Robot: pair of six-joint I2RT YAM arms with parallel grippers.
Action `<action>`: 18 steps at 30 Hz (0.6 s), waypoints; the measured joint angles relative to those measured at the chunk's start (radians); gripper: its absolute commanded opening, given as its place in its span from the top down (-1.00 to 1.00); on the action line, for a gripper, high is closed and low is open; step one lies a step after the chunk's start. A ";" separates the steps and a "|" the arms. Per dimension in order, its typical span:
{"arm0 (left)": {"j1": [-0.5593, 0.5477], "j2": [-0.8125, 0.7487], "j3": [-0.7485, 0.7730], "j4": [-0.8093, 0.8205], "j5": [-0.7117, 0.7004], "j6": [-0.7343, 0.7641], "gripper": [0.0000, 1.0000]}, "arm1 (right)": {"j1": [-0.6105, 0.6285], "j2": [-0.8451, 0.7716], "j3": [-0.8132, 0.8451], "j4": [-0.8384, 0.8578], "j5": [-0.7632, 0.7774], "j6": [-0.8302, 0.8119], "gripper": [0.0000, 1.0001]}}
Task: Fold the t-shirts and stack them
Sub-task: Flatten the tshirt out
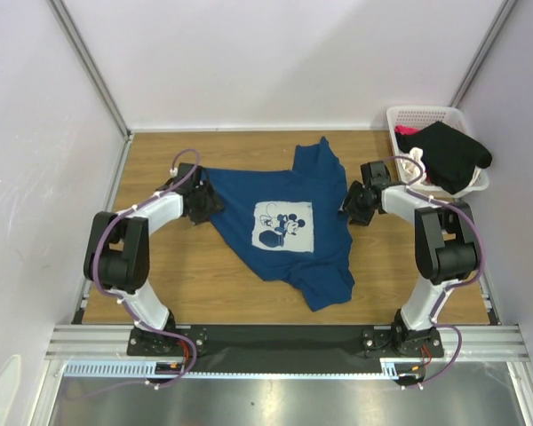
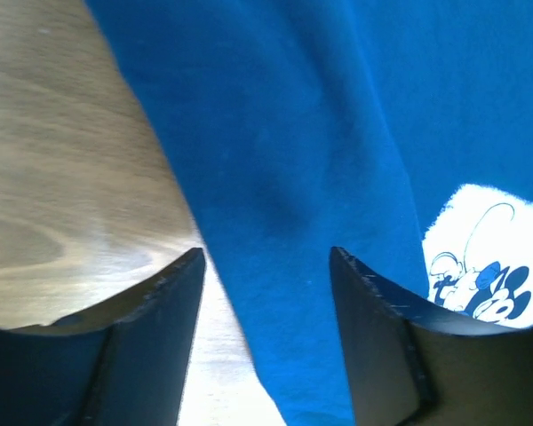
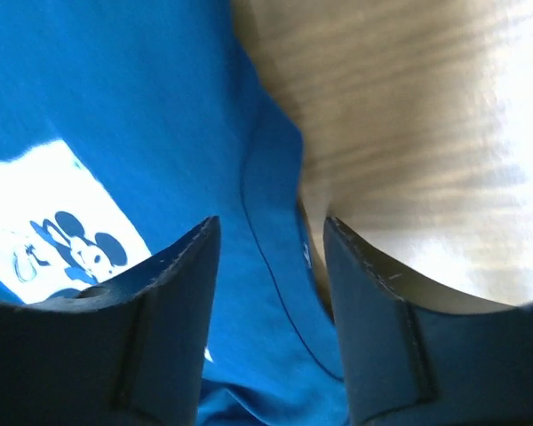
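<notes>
- Shirt (image 1: pixel 293 222) lies spread flat between the arms, equally near each.
- Left gripper (image 2: pixel 266 256): jaws apart, straddling its left edge.
- Right gripper (image 3: pixel 271 224): jaws apart over the right edge.

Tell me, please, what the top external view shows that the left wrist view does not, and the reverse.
Only the top view: the whole blue t-shirt, the right hand, and a white basket holding a black shirt. Only the left wrist: the left hand open, the shirt's edge between its fingers. Both: blue cloth, the mouse print, the wooden table.
</notes>
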 measured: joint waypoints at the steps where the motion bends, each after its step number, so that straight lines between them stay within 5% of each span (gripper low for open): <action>1: -0.006 0.006 0.005 0.000 0.000 -0.001 -0.22 | 0.000 0.011 0.006 0.012 -0.001 0.003 -0.04; 5: -0.018 0.034 0.015 0.005 0.001 -0.006 0.03 | 0.000 0.044 0.024 0.050 -0.007 0.014 0.33; 6: -0.019 0.038 0.015 0.005 0.001 -0.008 0.16 | -0.001 0.051 0.031 0.053 -0.010 0.015 0.61; 9: -0.022 0.052 0.015 0.009 0.001 -0.011 0.55 | -0.001 0.080 0.053 0.061 -0.008 0.015 1.00; 12: -0.023 0.065 0.017 0.008 0.002 -0.015 0.99 | -0.001 0.095 0.076 0.056 -0.003 0.011 1.00; 18: -0.038 0.071 0.024 -0.021 0.000 -0.014 0.99 | 0.000 0.050 0.076 -0.007 0.032 -0.014 1.00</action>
